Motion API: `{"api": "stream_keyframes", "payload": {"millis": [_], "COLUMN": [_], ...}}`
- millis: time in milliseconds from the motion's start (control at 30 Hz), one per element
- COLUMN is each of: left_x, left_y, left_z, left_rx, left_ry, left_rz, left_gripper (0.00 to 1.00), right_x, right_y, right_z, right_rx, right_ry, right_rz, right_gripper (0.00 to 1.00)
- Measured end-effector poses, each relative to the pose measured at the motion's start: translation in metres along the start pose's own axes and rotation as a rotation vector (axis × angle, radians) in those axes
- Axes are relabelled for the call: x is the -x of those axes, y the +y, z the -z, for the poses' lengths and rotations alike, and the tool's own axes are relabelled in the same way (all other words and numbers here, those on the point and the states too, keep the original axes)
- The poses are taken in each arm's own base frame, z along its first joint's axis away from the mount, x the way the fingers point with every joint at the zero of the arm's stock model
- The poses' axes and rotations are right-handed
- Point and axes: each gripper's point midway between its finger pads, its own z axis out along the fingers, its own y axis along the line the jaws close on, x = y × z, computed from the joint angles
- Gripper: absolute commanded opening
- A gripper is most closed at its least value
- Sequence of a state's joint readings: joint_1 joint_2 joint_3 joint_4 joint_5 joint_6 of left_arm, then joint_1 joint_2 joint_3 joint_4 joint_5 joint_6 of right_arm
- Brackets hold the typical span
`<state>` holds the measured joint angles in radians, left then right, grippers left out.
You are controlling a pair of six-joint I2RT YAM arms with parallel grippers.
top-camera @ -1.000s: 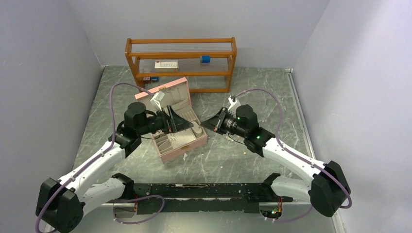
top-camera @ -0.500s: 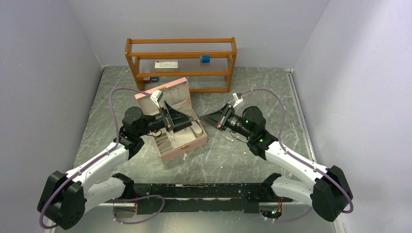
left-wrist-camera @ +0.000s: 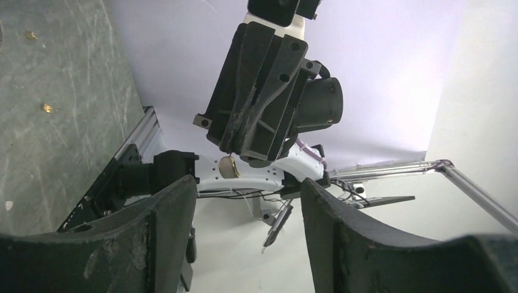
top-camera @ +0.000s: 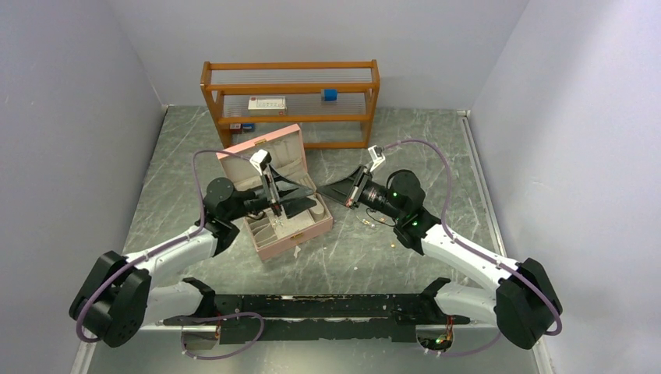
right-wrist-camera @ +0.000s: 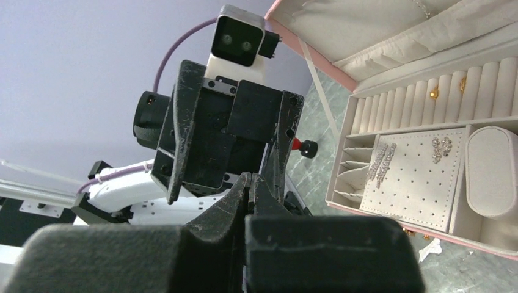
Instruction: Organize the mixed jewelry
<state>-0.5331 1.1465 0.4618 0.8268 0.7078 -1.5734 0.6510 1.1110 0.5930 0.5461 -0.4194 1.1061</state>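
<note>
1. Two loose gold bits [left-wrist-camera: 47, 108] lie on the grey marble table [top-camera: 436, 156], on the near side of the right gripper [top-camera: 329, 190] and well apart from its tip.
2. The right gripper points across at the other arm, its fingers clenched together. In the left wrist view a small gold piece [left-wrist-camera: 229, 166] is pinched at their very tip. It is too small to tell whether it is a ring or an earring.
3. The left gripper [top-camera: 302, 199] faces the right one almost tip to tip, close but not touching. Its fingers [left-wrist-camera: 162, 226] are spread wide with nothing between them.
4. An open pink jewelry box [top-camera: 292, 240] sits on the table directly under the left gripper. The right gripper's tip hangs just beside the box's right edge, above the table.
5. Inside the box, the right wrist view shows a row of cream ring rolls holding two small gold rings [right-wrist-camera: 435, 93]. Nearer that gripper is a dotted pad with sparkling drop earrings [right-wrist-camera: 382, 160] pinned to it.
6. The box's lid [top-camera: 257, 152] stands raised beyond the left gripper, with its cream lining showing.
7. Farthest from both grippers, a wooden shelf rack [top-camera: 288, 66] stands against the back wall. It holds a white card [top-camera: 267, 103] and a small blue block [top-camera: 330, 94].
</note>
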Motion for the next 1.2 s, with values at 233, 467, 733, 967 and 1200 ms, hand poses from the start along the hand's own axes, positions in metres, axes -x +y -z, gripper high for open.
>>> {"api": "stream_keyframes", "payload": {"millis": [233,467,733,967,1200], "left_x": [-0.003,-0.0058,-0.0056,-0.0034,-0.0019], "left_y": [0.0001,-0.0056,-0.001,0.0013,0.0014], "left_z": [-0.0037,-0.0044,-0.0031,-0.0051,-0.006], "left_rx": [-0.031,-0.054,-0.054,-0.054,-0.064], "left_ry": [0.016,0.02,0.005,0.001,-0.003], "left_rz": [0.082,0.092,0.112,0.137,0.154], "left_gripper": [0.54,0.45,0.42,0.4,0.37], "right_x": [-0.0033,-0.0045,-0.0028,-0.0034,-0.0048], "right_y": [0.003,0.0028,0.0061,0.0076,0.0081], "right_z": [0.0005,0.0008,0.0006,0.0008,0.0013], "right_rx": [0.022,0.026,0.04,0.047,0.051], "right_ry": [0.022,0.029,0.022,0.026,0.034], "right_rz": [0.037,0.054,0.061,0.063,0.063], "right_gripper": [0.0,0.0,0.0,0.0,0.0]}}
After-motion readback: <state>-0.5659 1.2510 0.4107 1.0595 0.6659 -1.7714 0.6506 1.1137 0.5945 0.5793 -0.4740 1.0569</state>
